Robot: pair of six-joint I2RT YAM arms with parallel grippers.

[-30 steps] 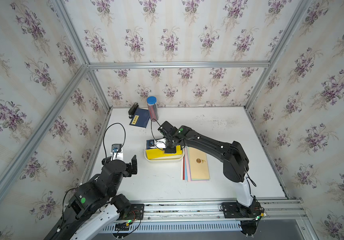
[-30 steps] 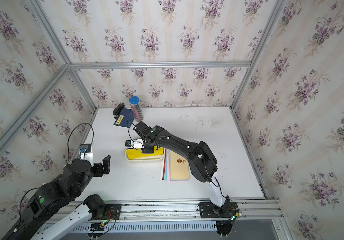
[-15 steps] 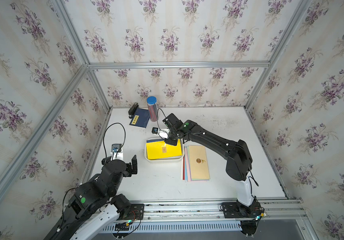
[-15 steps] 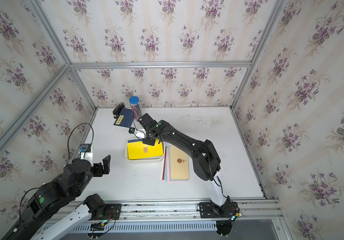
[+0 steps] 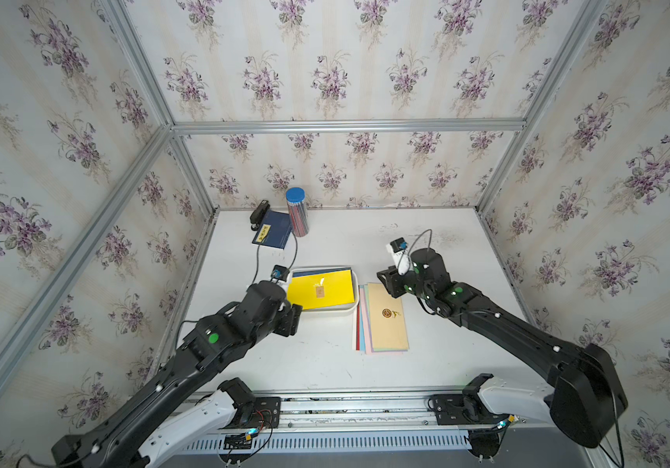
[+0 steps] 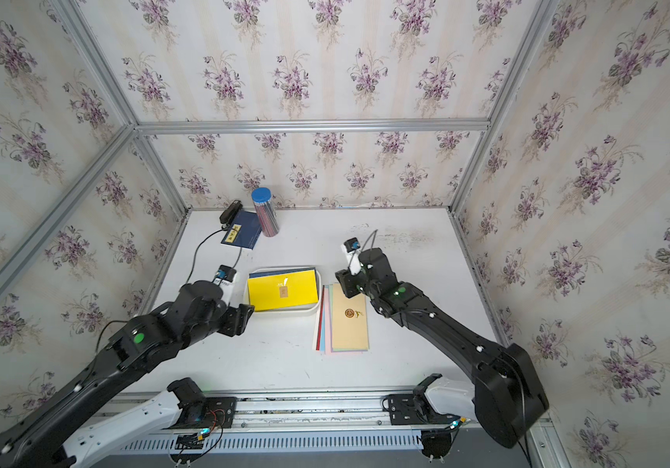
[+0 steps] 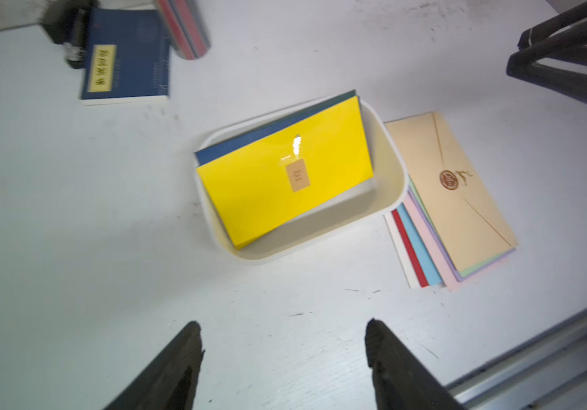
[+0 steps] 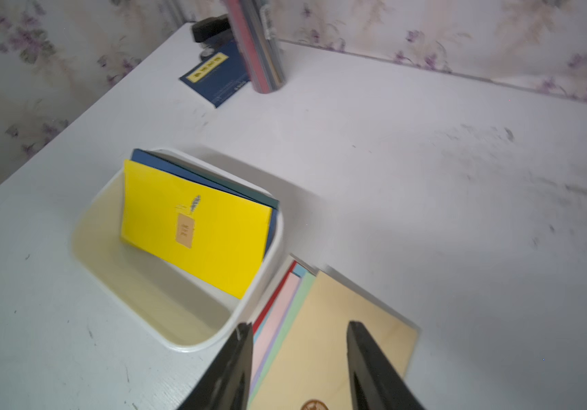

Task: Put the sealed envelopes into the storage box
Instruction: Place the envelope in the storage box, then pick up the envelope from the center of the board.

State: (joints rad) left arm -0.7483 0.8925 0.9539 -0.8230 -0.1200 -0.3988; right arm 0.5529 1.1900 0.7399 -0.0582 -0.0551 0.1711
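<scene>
The sealed envelopes (image 8: 285, 319), a fanned pile of flat coloured paper rectangles topped by a tan one (image 8: 338, 340), lay beneath the right gripper's (image 8: 299, 324) parted, empty black fingers (image 8: 239, 355). The pile sat just beside the shallow white plastic storage box (image 8: 136, 284), well clear of the white table's (image 5: 325, 364) edges. A yellow envelope (image 8: 221, 241) already sat in the box (over dark blue ones). The left gripper (image 7: 282, 322) gaped empty off the box's front-left corner. Next, I judged: lower and pinch the tan edge. Only the wrist views showed the fingertip gaps.

The storage box (image 5: 331, 309) is set on the worktop (image 5: 325, 364). The inner stack of envelopes (image 5: 321, 288) is contained in the storage box, offset toward its rear wall. The fanned stack of envelopes (image 5: 386, 320) is laid flat just beside the right wall of the storage box. Well behind the storage box and to its left, the booklet (image 5: 272, 234), the stapler (image 5: 259, 212) and the upright pencil tube (image 5: 297, 212) are grouped.
</scene>
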